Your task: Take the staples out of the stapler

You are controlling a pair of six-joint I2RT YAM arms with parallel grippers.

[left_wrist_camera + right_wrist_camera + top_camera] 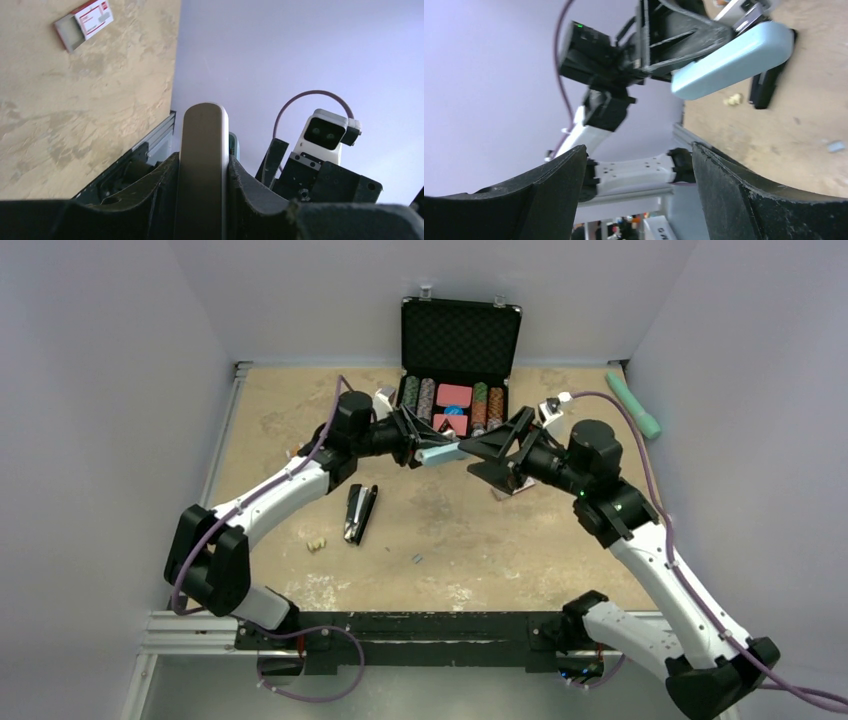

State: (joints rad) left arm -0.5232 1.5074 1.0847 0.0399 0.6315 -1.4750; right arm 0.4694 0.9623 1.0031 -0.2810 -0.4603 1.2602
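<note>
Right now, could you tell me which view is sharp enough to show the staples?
Top external: evenly lit and crisp, the staples a tiny grey strip right of the stapler. Right wrist: blurred, staples smeared near the right edge. Left wrist: no staples in frame.

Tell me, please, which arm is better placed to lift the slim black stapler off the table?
Probably right: the right gripper is open and empty, while the left gripper is shut on a pale blue bar, though the stapler lies nearer the left arm.

Slim black stapler lying flat, silvery channel showing, tiny grey staples nearby, not touching it
</note>
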